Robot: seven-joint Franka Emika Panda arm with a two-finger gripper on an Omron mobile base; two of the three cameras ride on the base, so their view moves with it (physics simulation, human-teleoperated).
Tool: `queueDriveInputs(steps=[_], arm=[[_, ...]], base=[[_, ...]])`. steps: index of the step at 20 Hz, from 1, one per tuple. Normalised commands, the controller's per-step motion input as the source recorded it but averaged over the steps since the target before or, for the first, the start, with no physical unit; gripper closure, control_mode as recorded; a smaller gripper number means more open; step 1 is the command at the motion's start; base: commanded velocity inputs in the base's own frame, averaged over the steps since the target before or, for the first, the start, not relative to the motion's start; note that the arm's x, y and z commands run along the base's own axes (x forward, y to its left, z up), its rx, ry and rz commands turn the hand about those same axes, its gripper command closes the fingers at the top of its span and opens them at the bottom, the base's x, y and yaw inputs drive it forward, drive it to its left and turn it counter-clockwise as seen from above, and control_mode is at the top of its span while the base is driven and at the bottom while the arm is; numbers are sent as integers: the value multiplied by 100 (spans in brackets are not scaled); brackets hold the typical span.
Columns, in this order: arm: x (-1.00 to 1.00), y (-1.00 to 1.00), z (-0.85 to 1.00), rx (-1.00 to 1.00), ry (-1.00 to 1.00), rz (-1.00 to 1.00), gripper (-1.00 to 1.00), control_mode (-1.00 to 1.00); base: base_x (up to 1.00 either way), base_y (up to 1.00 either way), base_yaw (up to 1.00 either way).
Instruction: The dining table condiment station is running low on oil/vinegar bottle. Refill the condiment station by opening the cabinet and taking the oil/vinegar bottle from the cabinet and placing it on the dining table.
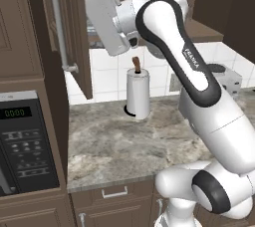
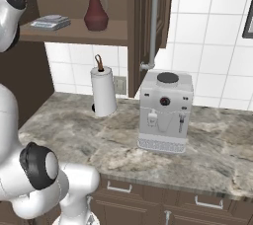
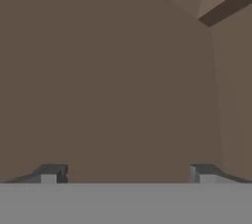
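The oil/vinegar bottle (image 2: 96, 11) stood upright on the lower shelf (image 2: 79, 34) of the cabinet (image 2: 143, 31), its dark-red bulb resting on the brown board and its thin neck rising out of the top of the right base view. A small flat grey scale (image 2: 50, 21) lay on the same shelf, to the left of the bottle and apart from it. Both cabinet doors hung open: one door (image 1: 67, 27) swung out at the left of the left base view, with its long silver bar handle (image 1: 59, 17) facing the camera, and the other showed edge-on at the right of the shelf in the right base view.

The arm was raised, and its white hand (image 1: 107, 19) was level with the cabinet opening. In the hand view the gripper (image 3: 128, 174) faced a plain brown panel (most likely the cabinet's inside), and its fingers (image 3: 49, 174) stood wide apart with nothing between them.

Below the cabinet, on the marbled counter (image 2: 123, 145), a white paper-towel roll (image 2: 103, 92) on a brown post stood against the tiled wall. A white coffee machine (image 2: 165, 111) stood to its right, well apart from it. A black microwave (image 1: 25, 141) sat at the left edge of the left base view.
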Motion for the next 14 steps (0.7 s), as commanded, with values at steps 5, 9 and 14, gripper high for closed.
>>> queueDriveInputs(steps=[5,9,14], arm=[[-12,-64,0,-8,-11,0,-100,-100],[-36,-100,-4,-27,-33,-9,-100,-100],[-9,-100,0,-32,-21,-31,-100,-100]], base=[[0,0,0],[0,0,0],[0,0,0]])
